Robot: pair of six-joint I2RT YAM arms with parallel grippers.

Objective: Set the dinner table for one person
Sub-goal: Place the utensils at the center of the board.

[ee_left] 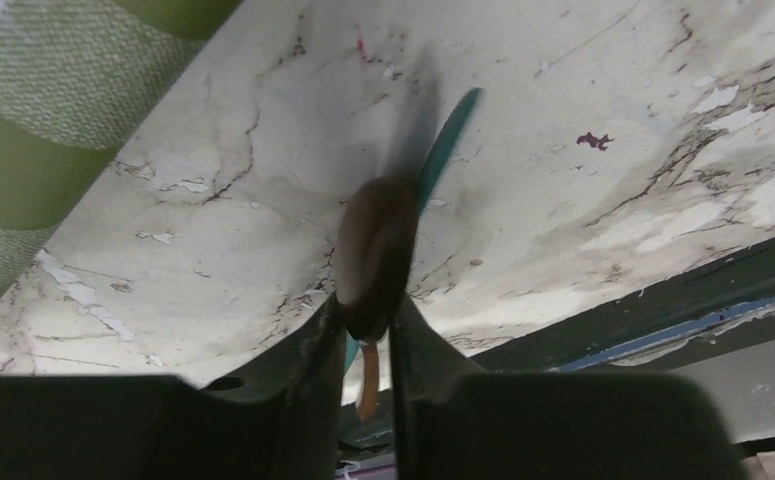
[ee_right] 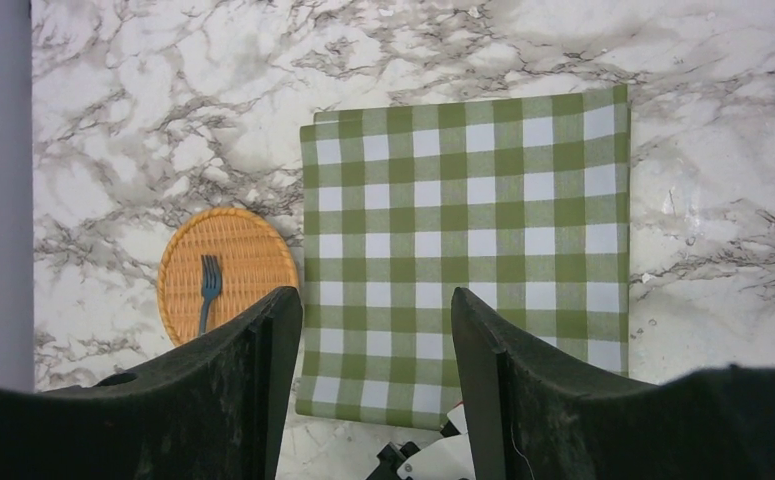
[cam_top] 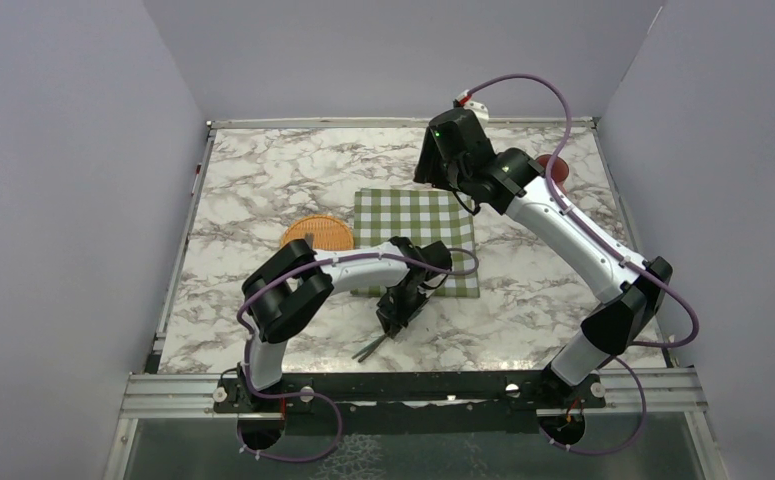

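Note:
The dinner table (cam_top: 263,180) is white marble with grey veins. A green-and-white checked cloth (cam_top: 413,225) lies at its middle. My left gripper (cam_top: 395,322) is low over the table just in front of the cloth's near edge. In the left wrist view it (ee_left: 368,310) is shut on a brown spoon (ee_left: 375,240). A teal utensil (ee_left: 450,135) runs alongside, and whether it is also gripped is unclear. Both utensils stick out toward the near edge (cam_top: 368,348). My right gripper (cam_top: 441,175) is open and empty, high above the cloth's far side (ee_right: 376,310).
An orange wicker plate (cam_top: 318,233) lies left of the cloth, with a blue fork (ee_right: 208,285) on it. A red object (cam_top: 555,166) sits at the far right, partly hidden behind my right arm. The metal frame (cam_top: 413,385) runs along the near edge.

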